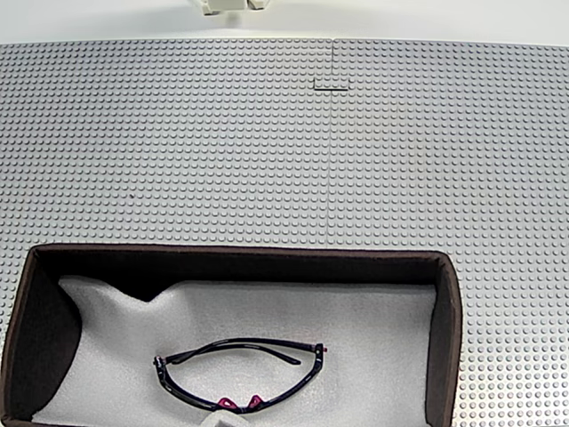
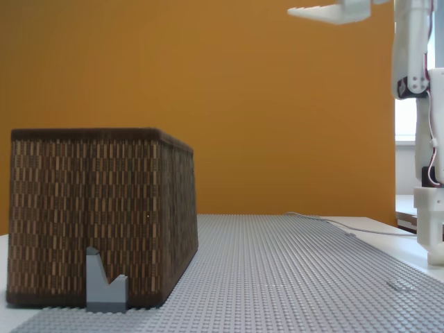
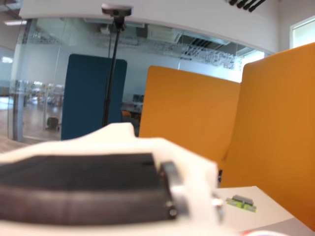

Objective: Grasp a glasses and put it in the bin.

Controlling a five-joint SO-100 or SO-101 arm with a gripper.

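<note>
While the glasses (image 1: 240,374) are lying on the white foam inside the bin (image 1: 450,338), the gripper (image 2: 326,12) is hanging high above the counter (image 2: 291,270), its opening impossible to judge.

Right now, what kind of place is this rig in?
Likely an open-plan office or lab: glass walls and exposed ceiling services in the wrist view, orange partitions, and a studded grey baseplate as bench.

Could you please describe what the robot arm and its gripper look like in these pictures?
The arm is built from white plastic segments, with a dark joint part and thin red and white cables running down its side. The gripper is white too, with flat, pointed fingers. In the wrist view its body is white around a black block.
</note>
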